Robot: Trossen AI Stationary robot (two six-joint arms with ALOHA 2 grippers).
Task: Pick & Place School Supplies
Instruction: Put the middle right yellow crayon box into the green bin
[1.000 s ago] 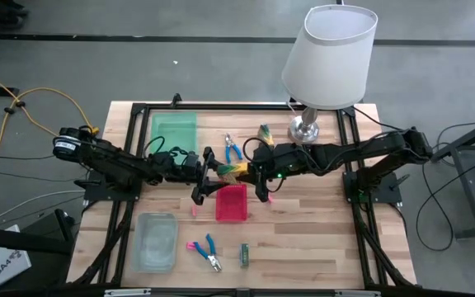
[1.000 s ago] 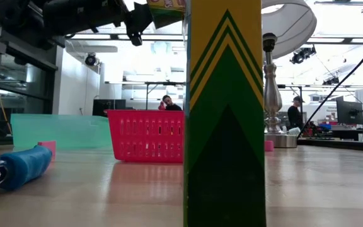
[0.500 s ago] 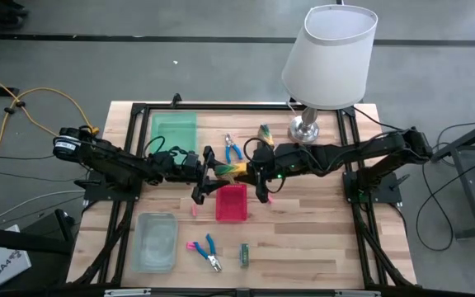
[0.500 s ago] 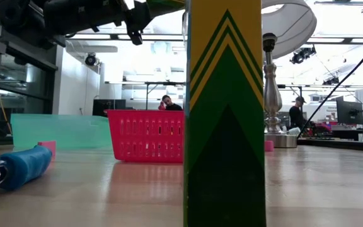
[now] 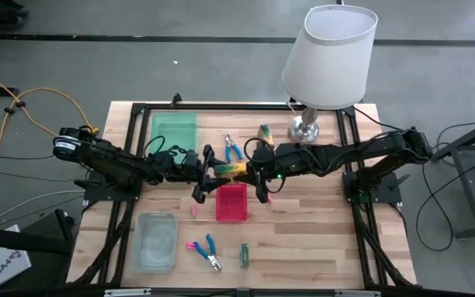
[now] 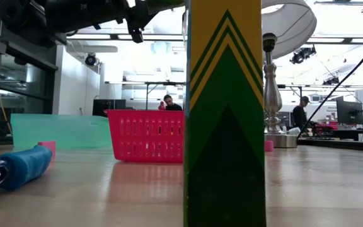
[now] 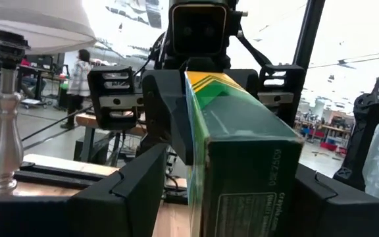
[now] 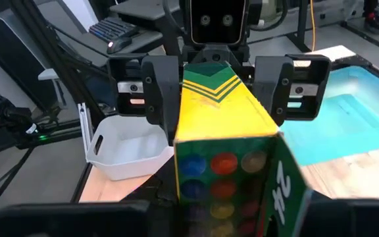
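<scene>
Over the wooden worktop (image 5: 303, 239), just above the red basket (image 5: 231, 203), both hands are at one green-and-yellow box (image 5: 232, 169): left hand (image 5: 213, 172) part open, right hand (image 5: 252, 171) pinching. Its barcode side shows small print, illegible.

Left end effector (image 5: 213, 172) and right end effector (image 5: 247, 170) facing, only the right gripping

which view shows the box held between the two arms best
The right wrist view: the green-and-yellow box fills it, chevron top and coloured-dot end plain, only the right tool closed on it. The left wrist view shows its dark printed side, the high view a small sliver above the red basket, the low view barely its edge.
</scene>
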